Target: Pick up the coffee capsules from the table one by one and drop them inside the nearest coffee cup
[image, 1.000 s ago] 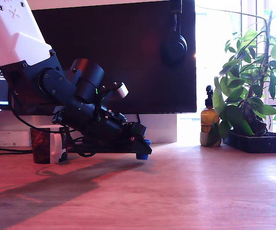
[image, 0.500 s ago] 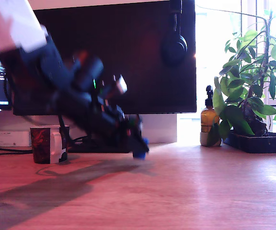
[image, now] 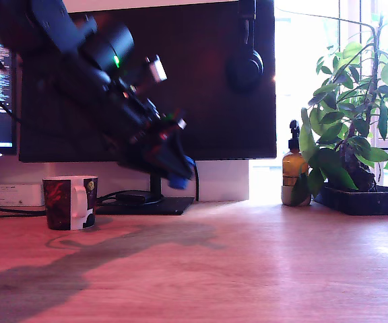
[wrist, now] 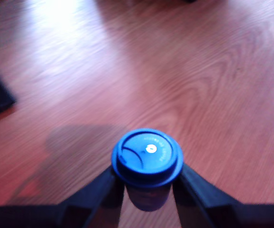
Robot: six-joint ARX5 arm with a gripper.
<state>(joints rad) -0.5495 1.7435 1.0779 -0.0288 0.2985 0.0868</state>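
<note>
A small bright blue coffee capsule [wrist: 147, 161] is clamped between my gripper's [wrist: 148, 187] two dark fingers, held well above the wood-grain table [wrist: 213, 71]. In the exterior view the blurred gripper [image: 176, 171] hangs in the air with the blue capsule [image: 178, 180] at its tip, in front of the monitor. The coffee cup [image: 70, 202], a squat mug with dark red-and-black print and a white handle, stands on the table [image: 248, 269] at the exterior view's left, below and to the left of the gripper.
A dark monitor [image: 201, 87] on a black stand [image: 143, 200] fills the back, with headphones [image: 246, 64] hung on it. A yellow pump bottle [image: 293, 171] and a potted plant [image: 356, 134] stand at the exterior view's right. A white box [image: 12, 195] lies behind the cup.
The arm has risen from just above the table to well clear of it, carrying the blue capsule up and slightly left in the exterior view. The cup is now unobstructed.
</note>
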